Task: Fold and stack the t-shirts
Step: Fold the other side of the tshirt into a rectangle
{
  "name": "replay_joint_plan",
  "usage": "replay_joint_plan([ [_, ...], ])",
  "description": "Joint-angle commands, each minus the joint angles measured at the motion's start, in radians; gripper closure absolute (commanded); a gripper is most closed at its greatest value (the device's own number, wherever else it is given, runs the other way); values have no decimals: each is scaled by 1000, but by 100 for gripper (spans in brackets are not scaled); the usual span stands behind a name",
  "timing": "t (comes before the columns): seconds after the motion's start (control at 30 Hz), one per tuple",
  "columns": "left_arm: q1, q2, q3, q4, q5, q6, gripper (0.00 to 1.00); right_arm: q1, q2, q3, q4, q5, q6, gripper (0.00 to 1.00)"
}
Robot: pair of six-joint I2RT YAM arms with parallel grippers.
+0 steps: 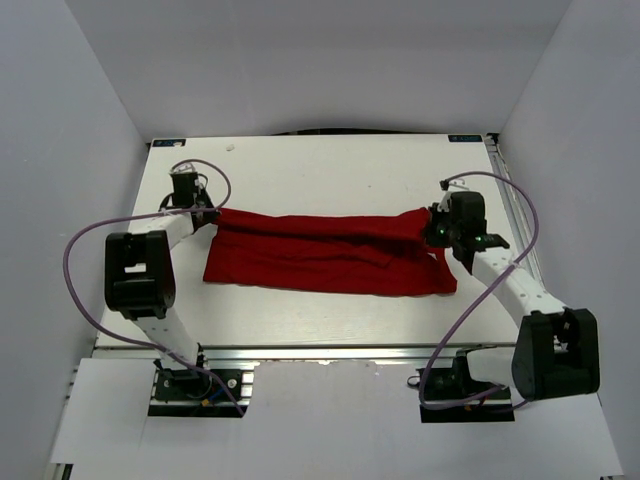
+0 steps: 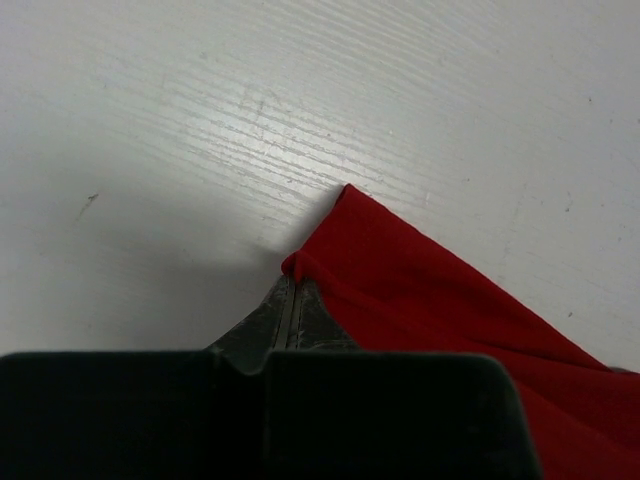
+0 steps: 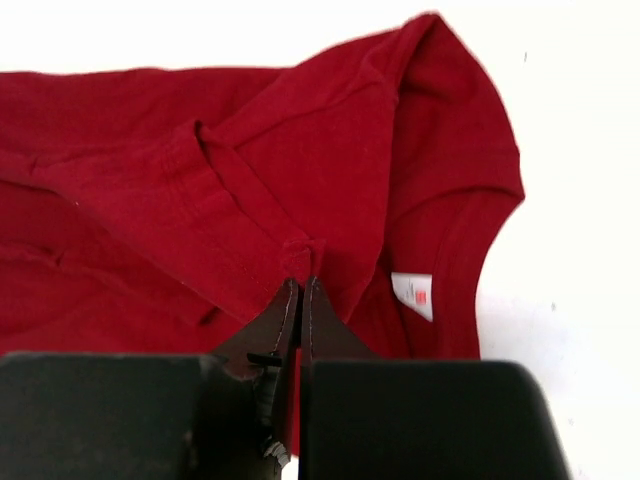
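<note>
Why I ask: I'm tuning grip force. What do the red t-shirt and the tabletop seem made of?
The t-shirt looks like soft matte knit cloth, perhaps cotton jersey: it creases, and the right wrist view shows stitched hems and a sewn-in label. The tabletop looks like hard white board, painted or laminated; the left wrist view shows fine parallel ridges and small scuffs.

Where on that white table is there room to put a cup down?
Widest: the far strip of the table, between the t-shirt and the back edge. Narrower: between the t-shirt and the near rail. The middle is crowded, with left gripper and right gripper pinching its ends.
</note>
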Motion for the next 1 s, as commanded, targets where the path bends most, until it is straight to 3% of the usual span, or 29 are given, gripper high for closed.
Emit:
replay_joint_plan([
  [0.0, 8, -72, -6, 6, 1, 9, 100, 1, -67, -46, 5, 10, 34, 100],
  [0.43, 8, -101, -33, 3, 17, -3, 100, 4, -153, -143, -74, 23, 62, 100],
  [0.93, 8, -175, -99, -63, -38, -26, 100, 29, -189, -177, -214, 86, 200, 100],
  [0.97, 8, -175, -95, -67, -44, -29, 97, 32, -198, -180, -225, 89, 212, 100],
])
